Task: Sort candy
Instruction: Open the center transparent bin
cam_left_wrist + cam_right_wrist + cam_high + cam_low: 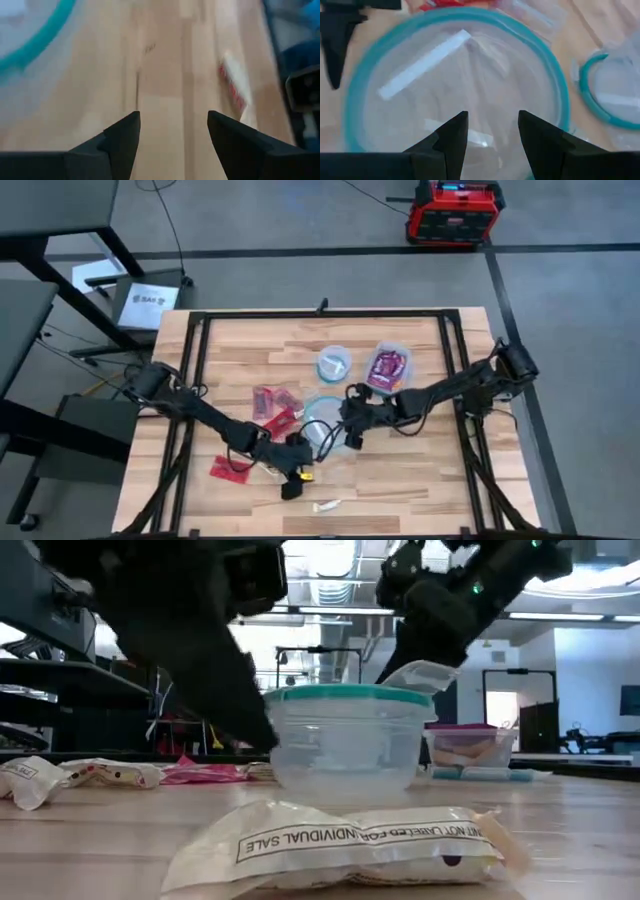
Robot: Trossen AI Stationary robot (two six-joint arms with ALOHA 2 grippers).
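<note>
Nearest lay a cream wrapped candy packet [340, 840], unsorted. My right gripper [492, 132], empty w/ fingers apart, hovered over the clear teal-rimmed round tub [350, 100], prob. holding nothing. Red packets [272, 402] remained loose.

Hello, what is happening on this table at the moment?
A two-arm robot is sorting candy. The right gripper hangs open over a round blue-rimmed container with nothing inside. The left gripper, open and empty, is low over the table. Red packets lie loose.
</note>
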